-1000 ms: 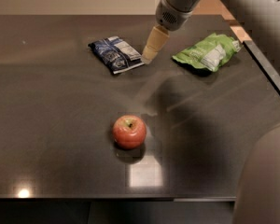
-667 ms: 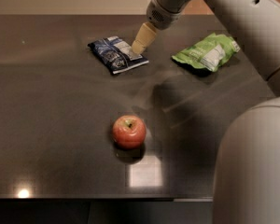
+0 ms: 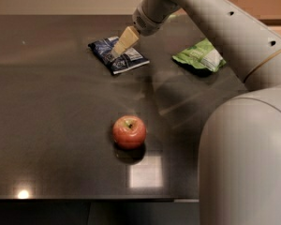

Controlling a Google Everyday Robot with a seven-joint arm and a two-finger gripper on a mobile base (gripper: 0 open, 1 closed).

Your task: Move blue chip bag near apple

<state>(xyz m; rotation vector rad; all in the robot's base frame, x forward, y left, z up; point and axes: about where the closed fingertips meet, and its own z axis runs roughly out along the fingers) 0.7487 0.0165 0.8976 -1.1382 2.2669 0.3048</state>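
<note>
Table (image 3: 47, 125); hand (image 3: 118, 47) over blue chip bag (image 3: 131, 60)

blue chip bag (image 3: 127, 63) flat, end effector (image 3: 116, 51) over it; apple (image 3: 129, 131) upright, well apart

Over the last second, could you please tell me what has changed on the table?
The gripper has swung left, from the right edge of the blue chip bag to over its middle; whether it touches the bag is unclear. Nothing has visibly been taken hold of. The bag, the apple and the light-green chip bag lie where they were on the table.
</note>
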